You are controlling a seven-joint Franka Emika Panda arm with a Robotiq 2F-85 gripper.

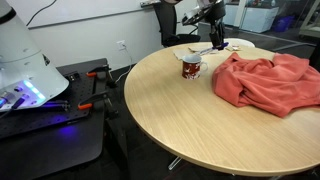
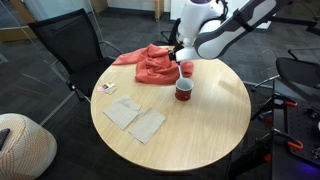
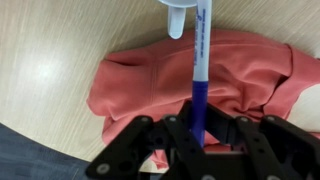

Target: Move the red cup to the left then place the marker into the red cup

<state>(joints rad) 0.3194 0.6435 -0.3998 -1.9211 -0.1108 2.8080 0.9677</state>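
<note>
The red cup (image 1: 190, 67) stands upright on the round wooden table (image 1: 180, 120), near the red cloth; it shows in both exterior views (image 2: 184, 90). My gripper (image 3: 197, 135) is shut on the marker (image 3: 200, 60), which has a white barrel and a blue cap end between the fingers. In an exterior view the gripper (image 1: 215, 42) hovers above the table's far side, beyond the cup and beside the cloth. In the wrist view the marker points away over the cloth toward a white curved object (image 3: 175, 18) at the top edge; I cannot tell what that object is.
A crumpled red cloth (image 1: 265, 80) (image 2: 150, 65) (image 3: 130, 85) covers part of the table. Two brown paper napkins (image 2: 135, 115) and a small card (image 2: 107, 88) lie on the table. Black chairs (image 2: 70, 50) stand around it. A white device (image 1: 22, 50) sits beside the table.
</note>
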